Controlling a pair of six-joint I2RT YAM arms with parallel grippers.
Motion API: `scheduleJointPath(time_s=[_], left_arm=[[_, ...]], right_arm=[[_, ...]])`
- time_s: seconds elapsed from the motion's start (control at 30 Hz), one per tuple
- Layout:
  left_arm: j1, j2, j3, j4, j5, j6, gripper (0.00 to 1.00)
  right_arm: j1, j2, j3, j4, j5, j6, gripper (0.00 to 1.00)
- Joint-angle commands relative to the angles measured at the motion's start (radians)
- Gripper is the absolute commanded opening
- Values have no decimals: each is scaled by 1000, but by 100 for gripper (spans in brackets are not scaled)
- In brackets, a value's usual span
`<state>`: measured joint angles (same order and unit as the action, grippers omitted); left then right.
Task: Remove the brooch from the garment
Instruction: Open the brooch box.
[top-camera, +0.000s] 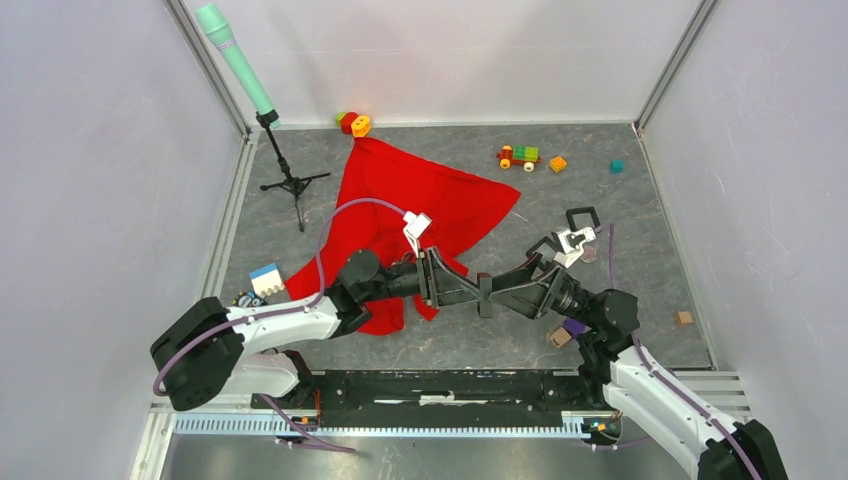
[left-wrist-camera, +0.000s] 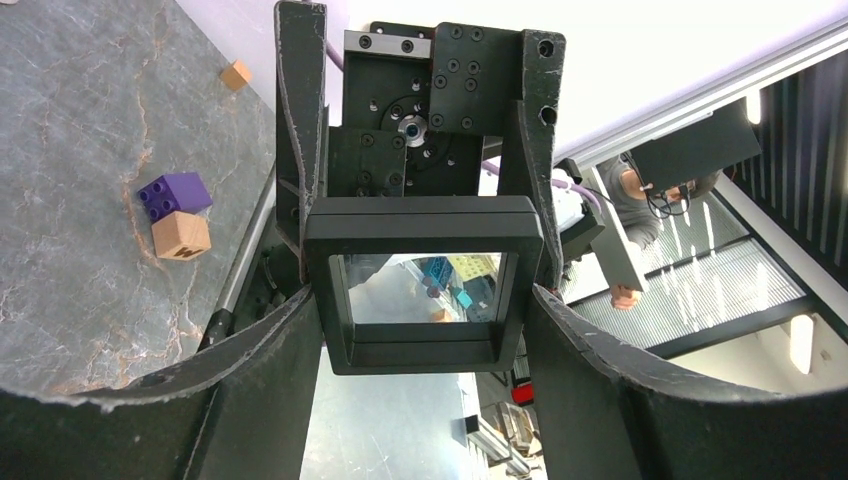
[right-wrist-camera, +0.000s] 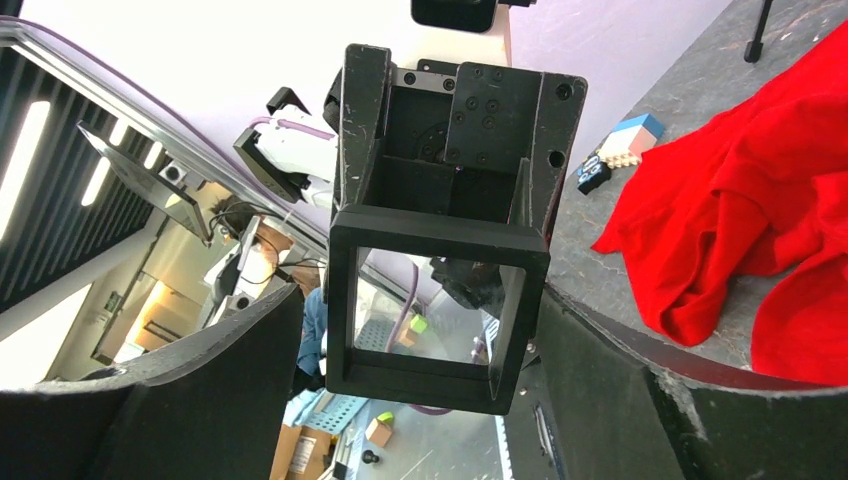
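The red garment (top-camera: 420, 200) lies spread on the grey table and also shows in the right wrist view (right-wrist-camera: 760, 200). I see no brooch on it in any view. My two grippers meet tip to tip in front of the garment's near edge. Between them is a black square frame with a clear window (left-wrist-camera: 425, 285), which also shows in the right wrist view (right-wrist-camera: 435, 310). My left gripper (top-camera: 478, 293) is shut on the frame's sides (left-wrist-camera: 422, 300). My right gripper (top-camera: 493, 297) stands around the frame with a gap at one finger (right-wrist-camera: 420, 300).
A green-topped stand (top-camera: 280, 150) is at the back left. A toy train (top-camera: 519, 156), an orange block (top-camera: 558, 163) and a teal cube (top-camera: 616, 166) lie at the back. A blue-white block (top-camera: 267, 278) lies left. Purple and wooden blocks (left-wrist-camera: 175, 215) lie by the right arm.
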<state>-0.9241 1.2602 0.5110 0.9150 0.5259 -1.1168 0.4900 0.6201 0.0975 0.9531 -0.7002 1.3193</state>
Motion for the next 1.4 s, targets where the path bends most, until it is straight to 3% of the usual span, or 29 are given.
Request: scheduleJointPath(time_s=[0.0, 0.17, 0.27, 0.37, 0.43, 0.53, 0.73, 1.2, 1.3, 1.37], left_arm=[[10, 1, 24, 8, -22, 15, 22], [10, 9, 35, 9, -11, 16, 22], [10, 20, 44, 8, -2, 12, 22], [10, 22, 40, 17, -5, 11, 22], [10, 20, 37, 24, -9, 9, 24], [10, 12, 18, 55, -20, 1, 49], [11, -2, 6, 61, -36, 0, 74], [10, 1, 10, 83, -55, -18, 90], [10, 2, 9, 91, -53, -22, 90], [11, 4, 10, 91, -53, -20, 84]], right_arm=[[14, -20, 73, -70, -51, -80, 89], [16, -15, 79, -121, -80, -126, 83], [20, -6, 112, -245, -95, -210, 80], [21, -14, 110, -257, -89, -214, 63], [21, -14, 107, -238, -91, -201, 58], [21, -16, 105, -229, -87, -194, 57], [20, -22, 99, -220, -87, -190, 54], [31, -17, 90, -226, -92, -209, 56], [31, -18, 86, -228, -90, -205, 56], [32, -21, 86, -227, -90, -204, 56]])
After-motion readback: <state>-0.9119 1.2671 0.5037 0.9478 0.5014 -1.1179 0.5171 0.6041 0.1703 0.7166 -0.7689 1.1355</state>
